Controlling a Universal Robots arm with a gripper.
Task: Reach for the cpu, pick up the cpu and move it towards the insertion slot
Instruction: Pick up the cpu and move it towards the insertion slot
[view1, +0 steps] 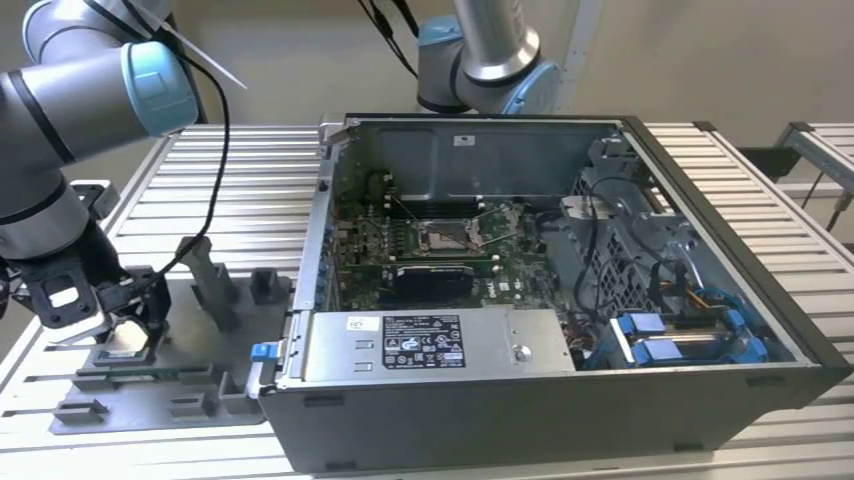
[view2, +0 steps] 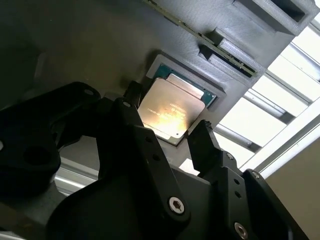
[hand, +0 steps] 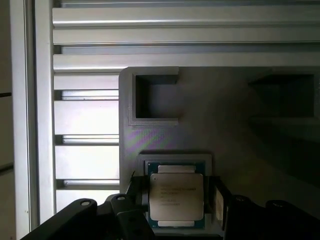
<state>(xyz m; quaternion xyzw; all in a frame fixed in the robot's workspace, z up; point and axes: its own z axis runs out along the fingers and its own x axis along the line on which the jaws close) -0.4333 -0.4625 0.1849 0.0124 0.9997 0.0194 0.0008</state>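
Slatted metal surface (view1: 747, 150) carries an open computer case (view1: 534, 400) and, at the exterior view's left, a grey tray (view1: 174, 400). The cpu (hand: 176, 196) lies flat in a tray recess. The hand (view2: 167, 112) hangs over it, fingers (view2: 205, 140) spread astride opposite edges, apparently to pinch it. The insertion slot (view1: 445, 236) lies well apart, inside the case.

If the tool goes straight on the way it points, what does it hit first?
Most likely the cpu, lying in the grey tray recess directly ahead of the tool; the gap left is unclear.
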